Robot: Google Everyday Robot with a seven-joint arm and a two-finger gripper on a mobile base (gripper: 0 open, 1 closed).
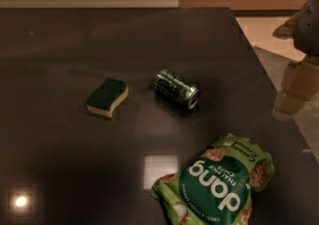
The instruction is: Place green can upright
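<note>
Clearly nothing done yet: green can point(175, 88) lay on side, mid desk point(75, 35); hand point(293, 94) at right edge, well apart, grip open. Grasp, uprighting left.

The gripper point(294, 92) at the picture's right edge is a pale blur, partly cut off. The chips bag point(214, 189) and desk point(60, 169) run off the bottom edge. Print on the can point(175, 88) is unreadable.

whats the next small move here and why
Probably bring the gripper, which hangs out by the table's edge, over to the green can: the can lies on its side, untouched, well apart from the gripper.
</note>
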